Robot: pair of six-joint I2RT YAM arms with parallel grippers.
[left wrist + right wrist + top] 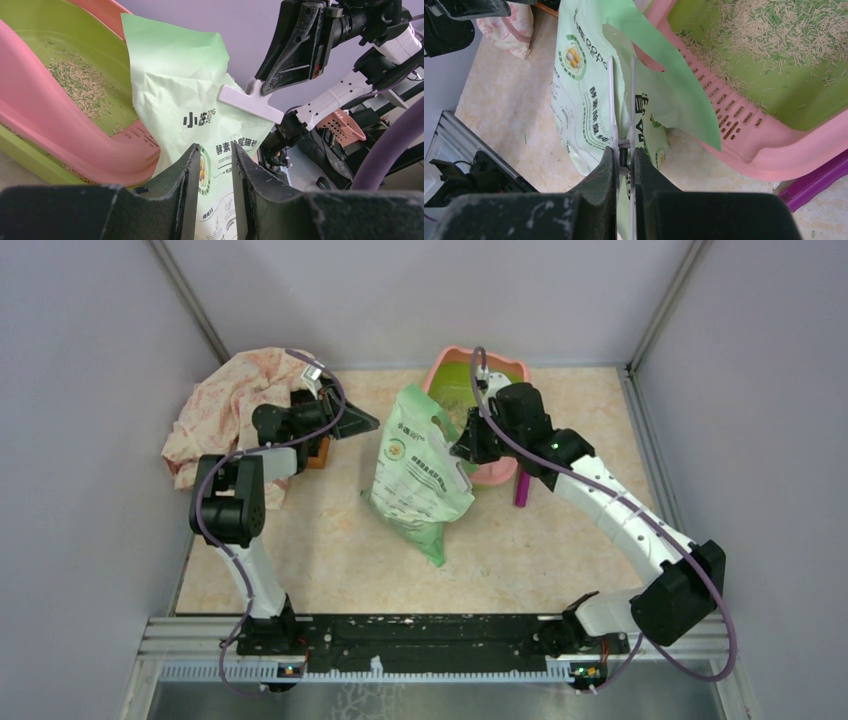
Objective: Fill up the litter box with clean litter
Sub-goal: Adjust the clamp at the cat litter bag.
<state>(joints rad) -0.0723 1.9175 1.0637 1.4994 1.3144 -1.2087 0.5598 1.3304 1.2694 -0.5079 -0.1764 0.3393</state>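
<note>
The litter box (pixel 452 358) stands at the back centre, with a pink rim and a lime-green inside. It shows in the left wrist view (pixel 55 125) and the right wrist view (pixel 774 150). A thin scatter of clean litter (pixel 774 30) lies on its floor (pixel 80 82). The light green printed bag (pixel 415 475) stands in front of the box, its top leaning on the rim (pixel 584 100). My right gripper (pixel 465 450) is shut on a white clip (pixel 623 150) at the bag's top edge (pixel 250 102). My left gripper (pixel 355 423) is mostly shut and empty, left of the bag, apart from it (pixel 212 150).
A pink-patterned cloth (pixel 235 405) is heaped at the back left, beside the left arm. A small orange-brown object (pixel 318 453) sits under the left wrist. A magenta scoop (pixel 523 488) lies on the table by the box's right front corner (pixel 814 185). Grey walls close in three sides.
</note>
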